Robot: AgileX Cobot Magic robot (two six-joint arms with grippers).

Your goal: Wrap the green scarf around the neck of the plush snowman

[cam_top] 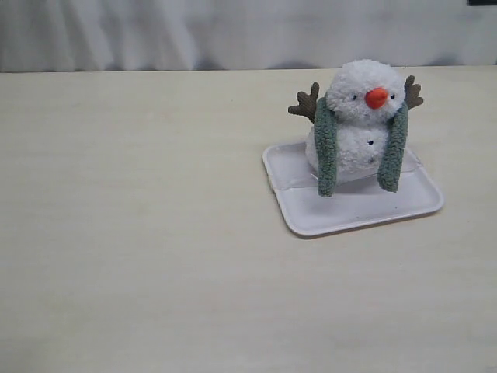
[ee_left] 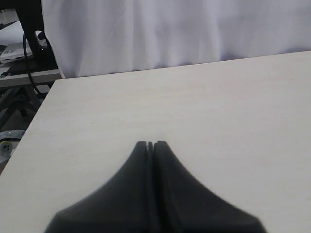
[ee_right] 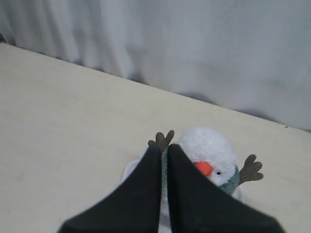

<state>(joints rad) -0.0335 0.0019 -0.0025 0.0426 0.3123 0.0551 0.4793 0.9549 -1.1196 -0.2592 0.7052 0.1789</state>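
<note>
The plush snowman (cam_top: pixel 359 109) sits upright on a white tray (cam_top: pixel 353 214), orange nose facing the camera. The green scarf (cam_top: pixel 326 151) is draped behind its neck (cam_top: pixel 362 123), with both ends hanging down the front of the body, one on each side, uncrossed. Neither gripper shows in the exterior view. In the left wrist view my left gripper (ee_left: pixel 151 143) is shut and empty over bare table. In the right wrist view my right gripper (ee_right: pixel 164 146) is shut with nothing in it, and the snowman (ee_right: pixel 214 150) and a bit of scarf (ee_right: pixel 232 182) lie beyond its tips.
The pale wooden table (cam_top: pixel 140 233) stretches wide to the left of and in front of the tray. A white curtain (cam_top: pixel 233 31) hangs behind the table's far edge. Cables and clutter (ee_left: pixel 19 53) sit beyond the table's edge in the left wrist view.
</note>
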